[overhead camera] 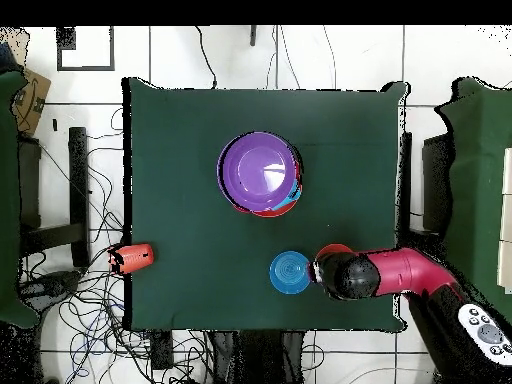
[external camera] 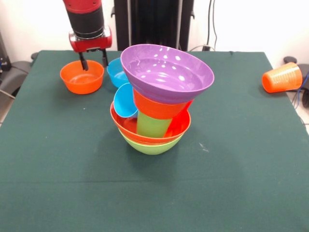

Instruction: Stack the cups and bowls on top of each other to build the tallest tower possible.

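Observation:
The tower (external camera: 157,104) stands mid-table. Its base is a lime green bowl (external camera: 152,146) with an orange-red bowl (external camera: 126,126) nested in it. Inside stand a light blue cup (external camera: 125,101), a lime green cup (external camera: 152,125) and a red cup (external camera: 182,121). They carry a small orange bowl (external camera: 157,107) and, tilted on top, the purple bowl (external camera: 166,70) (overhead camera: 260,172). My gripper (external camera: 94,61) hangs open over the far side of a small orange bowl (external camera: 82,78), one finger above it. A small blue bowl (external camera: 116,72) (overhead camera: 290,272) sits beside it. An orange cup (external camera: 282,77) (overhead camera: 133,257) lies on its side.
The table is covered with a dark green cloth (external camera: 58,164). In the overhead view the arm (overhead camera: 400,272) covers most of the small orange bowl (overhead camera: 333,249). The orange cup lies at the table's edge. Cables lie on the floor around the table.

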Tool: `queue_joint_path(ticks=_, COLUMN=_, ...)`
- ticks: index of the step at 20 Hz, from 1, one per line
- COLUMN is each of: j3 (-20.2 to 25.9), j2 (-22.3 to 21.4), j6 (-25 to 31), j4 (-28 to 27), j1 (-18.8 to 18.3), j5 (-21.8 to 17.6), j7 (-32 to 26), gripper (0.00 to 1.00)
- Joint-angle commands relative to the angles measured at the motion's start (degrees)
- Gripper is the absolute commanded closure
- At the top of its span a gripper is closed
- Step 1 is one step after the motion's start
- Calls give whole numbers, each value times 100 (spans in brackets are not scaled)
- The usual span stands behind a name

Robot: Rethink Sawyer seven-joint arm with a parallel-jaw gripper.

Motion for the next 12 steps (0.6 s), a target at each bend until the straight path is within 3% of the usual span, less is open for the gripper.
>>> queue_joint_path(ticks=1, j3=578, j2=-93, j6=292, j4=-247, j1=-172, j5=-579, j7=-2392, gripper=0)
queue_joint_path(ticks=6, j3=788, j2=-138, j6=491, j4=-222, j1=-444, j5=-479, j7=-2793, gripper=0)
queue_joint_path(ticks=12, j3=875, j2=78, j6=660, j4=-529, j1=-524, j5=-482, j7=-3138, gripper=0)
